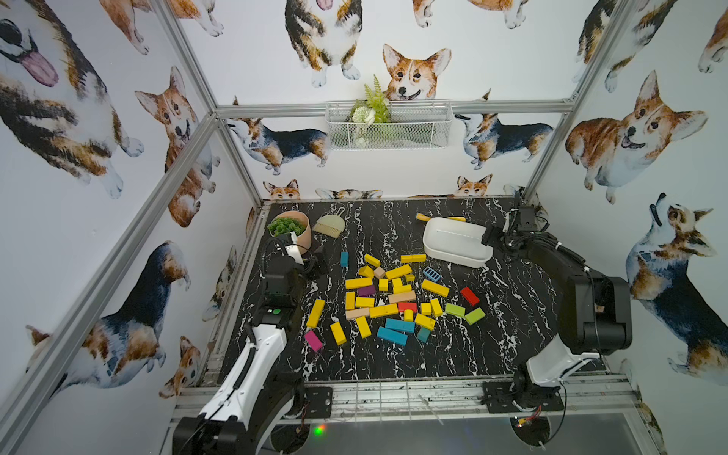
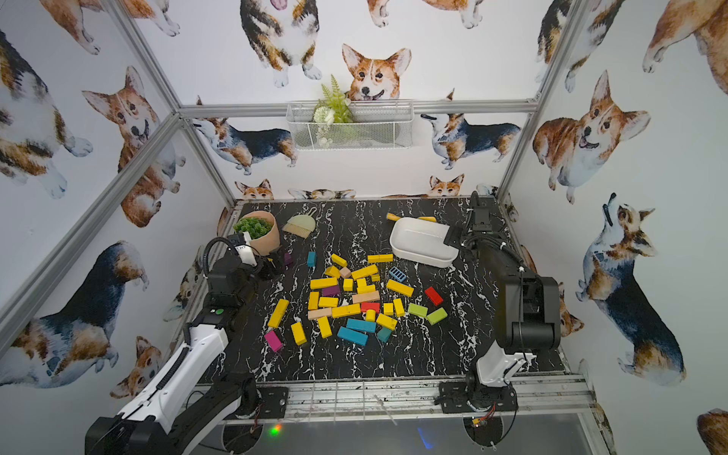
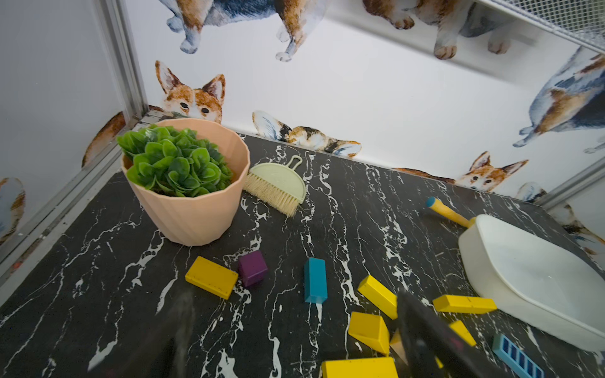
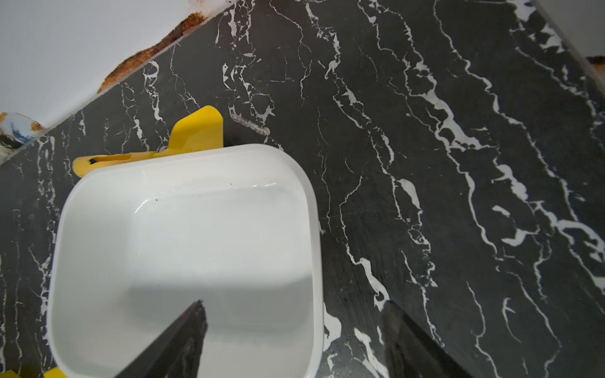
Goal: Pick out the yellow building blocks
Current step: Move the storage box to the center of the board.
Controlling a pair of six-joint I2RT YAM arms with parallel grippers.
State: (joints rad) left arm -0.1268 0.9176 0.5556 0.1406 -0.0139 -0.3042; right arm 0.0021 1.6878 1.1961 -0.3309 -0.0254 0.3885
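right gripper (image 4: 294,306), jaws apart, straddles the wall of the white tub (image 4: 183,170) at 2 o'clock on the surface (image 4: 425,163), not clamped. left gripper (image 3: 294,294) is spread wide and empty, at 10 o'clock of the yellow building blocks (image 1: 398,272).

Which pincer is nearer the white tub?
Right. The right pincer straddles the rim of the white tub, one finger inside, one outside. The left pincer is far off, by the plant pot.
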